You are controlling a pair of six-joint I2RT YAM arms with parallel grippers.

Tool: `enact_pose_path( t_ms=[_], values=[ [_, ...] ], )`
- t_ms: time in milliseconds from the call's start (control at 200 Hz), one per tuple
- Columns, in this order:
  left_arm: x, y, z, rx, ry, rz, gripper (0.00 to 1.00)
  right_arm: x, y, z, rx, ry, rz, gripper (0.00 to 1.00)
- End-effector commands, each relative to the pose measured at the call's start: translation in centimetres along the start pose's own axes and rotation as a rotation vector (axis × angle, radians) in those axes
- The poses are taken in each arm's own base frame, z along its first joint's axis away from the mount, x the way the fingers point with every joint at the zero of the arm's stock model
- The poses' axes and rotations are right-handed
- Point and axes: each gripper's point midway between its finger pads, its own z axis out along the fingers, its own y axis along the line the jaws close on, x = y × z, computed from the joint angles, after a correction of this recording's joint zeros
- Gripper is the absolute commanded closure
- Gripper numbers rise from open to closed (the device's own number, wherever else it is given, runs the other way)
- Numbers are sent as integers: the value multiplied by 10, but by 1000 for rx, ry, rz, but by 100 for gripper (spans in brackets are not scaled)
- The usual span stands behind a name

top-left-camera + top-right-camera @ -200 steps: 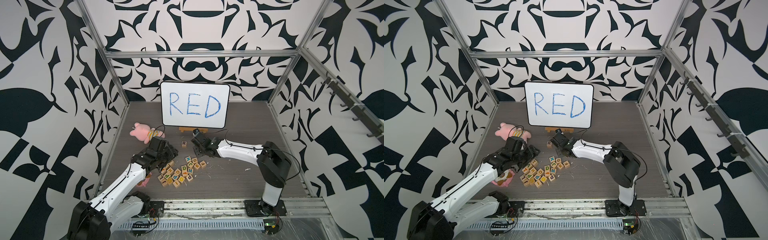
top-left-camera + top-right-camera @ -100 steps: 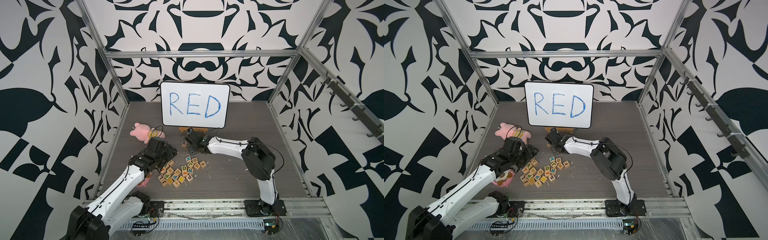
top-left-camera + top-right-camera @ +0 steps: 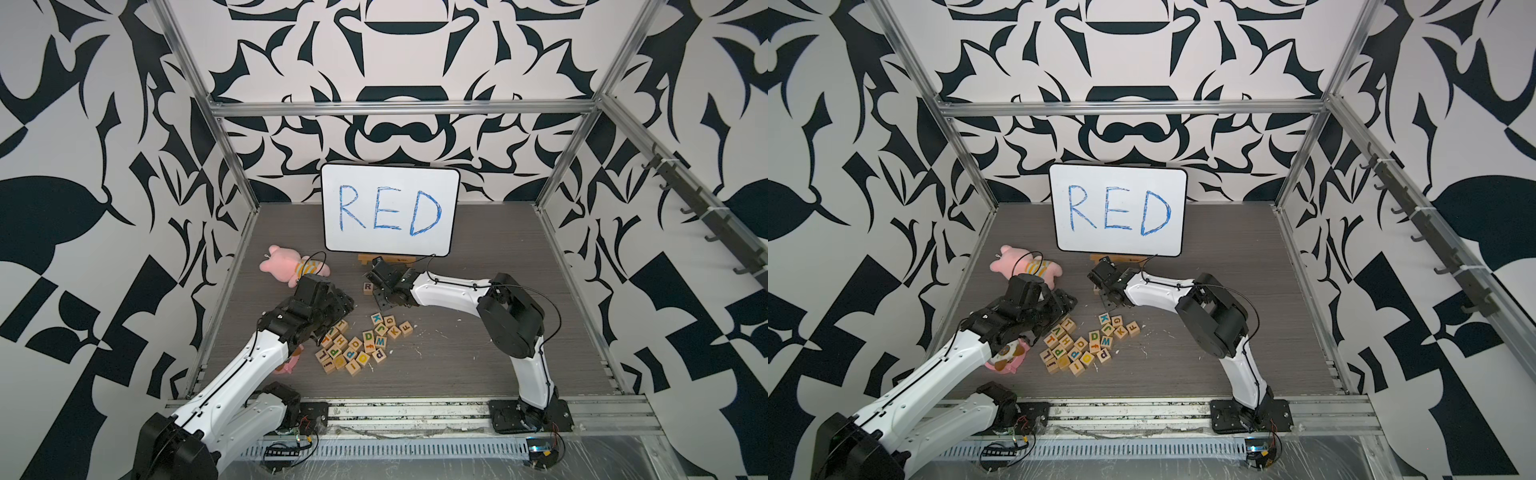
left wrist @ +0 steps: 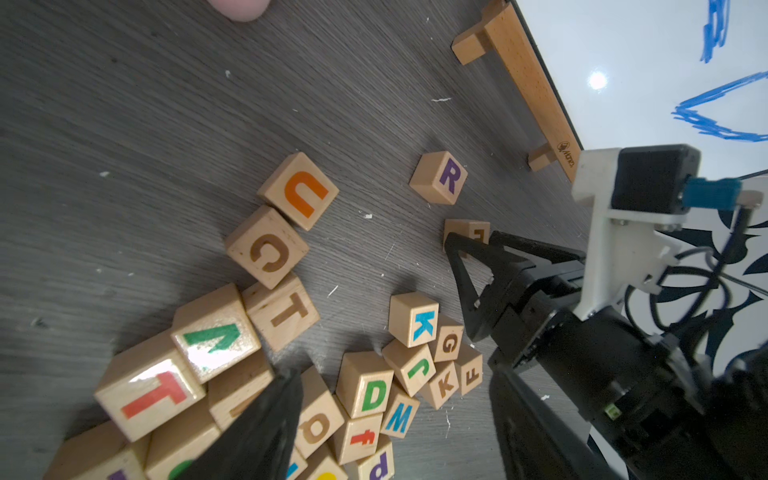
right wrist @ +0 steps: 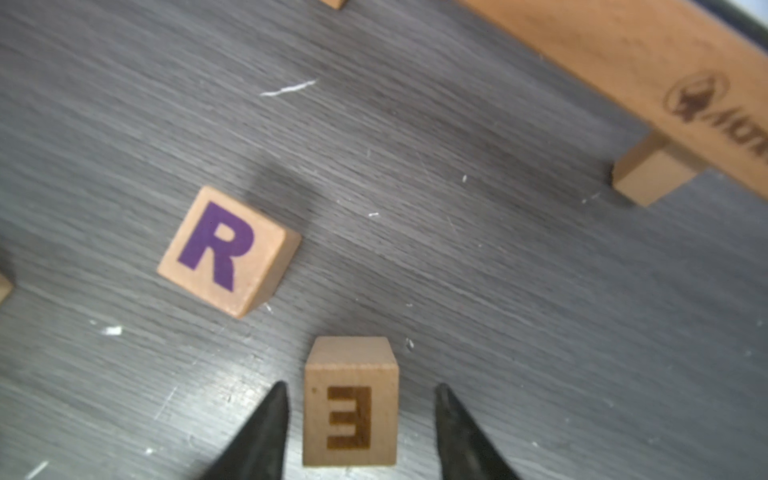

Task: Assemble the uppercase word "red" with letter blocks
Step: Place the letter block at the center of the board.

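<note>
Could not see the E block point(image 5: 351, 415) in either top view, hidden under the right gripper point(image 5: 361, 386); caught only 1 corner of it in the left wrist view. Read only a brown E on the side facing the right wrist camera. Sat on the table point(image 5: 498, 270) between parted jaws, a gap at each side, gripped by neither. Found the R block point(image 5: 226, 249) just beside it, not touching, with bare table up to the wooden stand point(image 5: 623, 62). Found the left gripper point(image 3: 347, 305) spread wide above the edge of the pile of letter blocks point(image 3: 353, 349), holding nothing, fingers blurred and cropped. Spotted the D block point(image 4: 372, 392), green, wedged among neighbours there.
</note>
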Motion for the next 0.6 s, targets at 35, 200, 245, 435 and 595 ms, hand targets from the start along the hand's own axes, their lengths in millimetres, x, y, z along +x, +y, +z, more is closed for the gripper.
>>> enact_pose_path(
  t_ms=[35, 200, 245, 435, 595],
  values=[
    [2, 4, -1, -24, 6, 9, 24, -8, -9, -16, 35, -28, -7, 42],
    [1, 3, -2, -22, 2, 13, 24, -3, -17, -21, 55, -28, -9, 43],
    [0, 3, -2, -24, -2, 16, 24, -2, -20, -22, 62, -27, -9, 43],
    [-2, 4, -2, -32, -8, 23, 24, 1, -36, -27, 95, -31, 0, 45],
    [-2, 5, 0, -39, -8, 22, 24, 0, -51, -29, 107, -44, 33, 46]
  ],
)
